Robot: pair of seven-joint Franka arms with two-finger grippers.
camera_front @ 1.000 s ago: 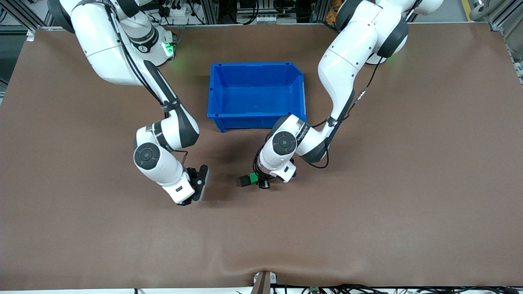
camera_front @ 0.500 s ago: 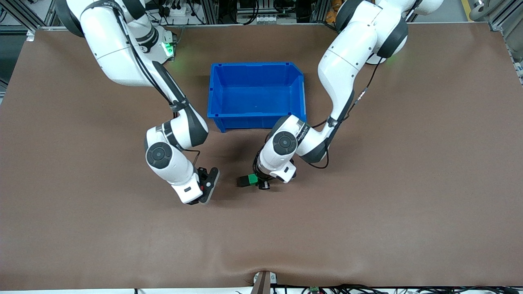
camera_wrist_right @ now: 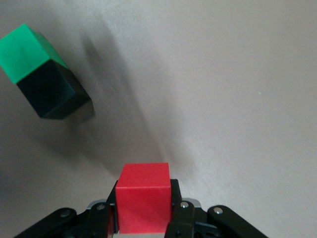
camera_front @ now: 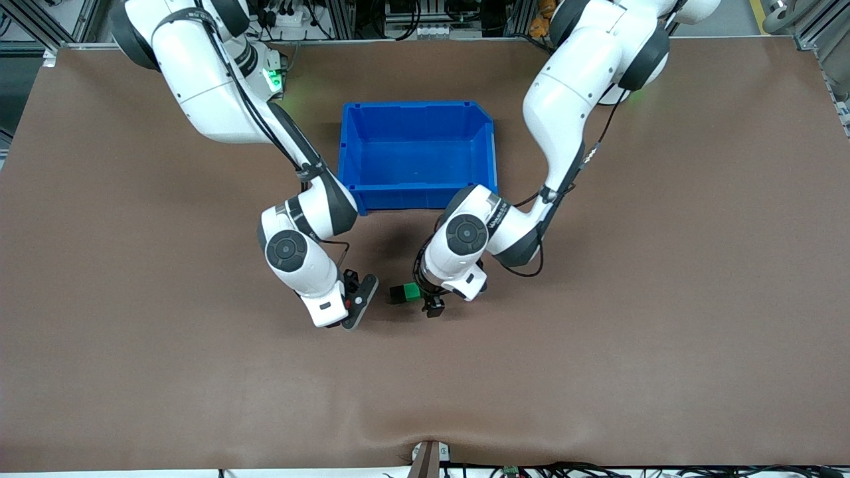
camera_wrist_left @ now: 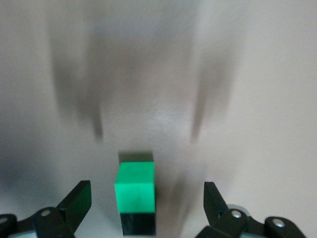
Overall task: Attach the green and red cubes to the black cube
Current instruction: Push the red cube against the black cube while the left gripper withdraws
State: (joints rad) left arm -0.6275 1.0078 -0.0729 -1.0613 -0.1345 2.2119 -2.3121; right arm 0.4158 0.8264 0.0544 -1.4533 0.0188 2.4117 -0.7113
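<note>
Two cubes, green and black, lie joined face to face on the brown table, near its middle and well away from every edge. The black cube is toward the right arm's end, the green one toward the left arm's end. In the left wrist view the green cube and the black cube read as one block, and in the right wrist view the green and black halves sit flush together on the mat.

The left gripper hangs low over the green cube, its fingers spread wide on either side of the block and not touching it.

The red cube is clamped between the right gripper's fingers, the jaws closed tight on its sides. The right gripper is over bare table, just toward the right arm's end from the black cube, apart from it. In the front view the red cube shows only as a small red speck at the fingers.

A blue bin stands on the table farther from the front camera than the cubes, toward the edge where the arms' bases stand.
</note>
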